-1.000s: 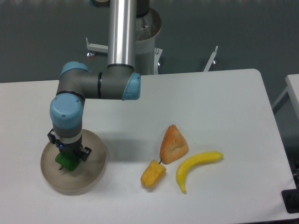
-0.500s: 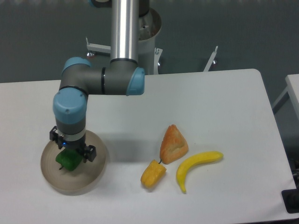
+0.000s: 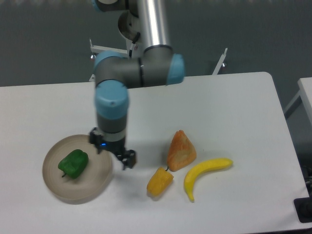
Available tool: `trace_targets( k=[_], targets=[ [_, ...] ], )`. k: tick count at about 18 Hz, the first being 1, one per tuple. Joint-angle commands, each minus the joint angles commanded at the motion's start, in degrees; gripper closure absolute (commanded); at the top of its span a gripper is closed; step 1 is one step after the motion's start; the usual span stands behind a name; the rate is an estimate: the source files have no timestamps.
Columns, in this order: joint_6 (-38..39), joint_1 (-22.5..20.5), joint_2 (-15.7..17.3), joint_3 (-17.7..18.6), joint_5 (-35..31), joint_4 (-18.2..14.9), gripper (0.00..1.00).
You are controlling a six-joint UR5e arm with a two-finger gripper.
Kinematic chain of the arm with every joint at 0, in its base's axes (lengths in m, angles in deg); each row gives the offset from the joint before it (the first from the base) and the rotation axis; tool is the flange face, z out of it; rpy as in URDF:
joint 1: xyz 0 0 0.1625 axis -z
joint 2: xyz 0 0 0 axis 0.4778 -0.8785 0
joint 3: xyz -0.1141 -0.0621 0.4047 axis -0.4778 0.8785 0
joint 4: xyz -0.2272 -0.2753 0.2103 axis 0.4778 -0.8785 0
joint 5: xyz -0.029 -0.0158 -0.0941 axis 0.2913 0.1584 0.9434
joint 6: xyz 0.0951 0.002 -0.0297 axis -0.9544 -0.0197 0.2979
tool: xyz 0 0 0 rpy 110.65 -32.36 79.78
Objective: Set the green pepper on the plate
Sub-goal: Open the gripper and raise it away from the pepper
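Observation:
The green pepper (image 3: pixel 73 164) lies on the beige plate (image 3: pixel 95 187) at the table's left front, left of the plate's centre, with nothing holding it. My gripper (image 3: pixel 113 157) hangs above the plate's right rim, to the right of the pepper and apart from it. Its fingers look spread, with nothing between them.
A yellow-orange pepper (image 3: pixel 159 182), an orange-tan wedge of pastry (image 3: pixel 181 150) and a yellow banana (image 3: pixel 206 174) lie together right of the plate. Behind the table stands the arm's base with metal brackets (image 3: pixel 100 49).
The gripper has let go of the green pepper and moved up and to the right, off the pepper to the plate's right rim. The pepper stays on the plate.

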Motion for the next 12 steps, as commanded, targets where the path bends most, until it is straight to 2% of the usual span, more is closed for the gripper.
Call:
trace_targets(
  k=[3, 7, 12],
  targets=[
    [-8.61, -3.16, 0.17, -0.18, -3.42, 0.09, 0.00],
    [-15.92, -6.33, 0.17, -0.26, -4.92, 0.26, 0.00],
    [-20.59, -8.53, 0.53, -0.35, -4.92, 0.53, 0.00]
  ],
)
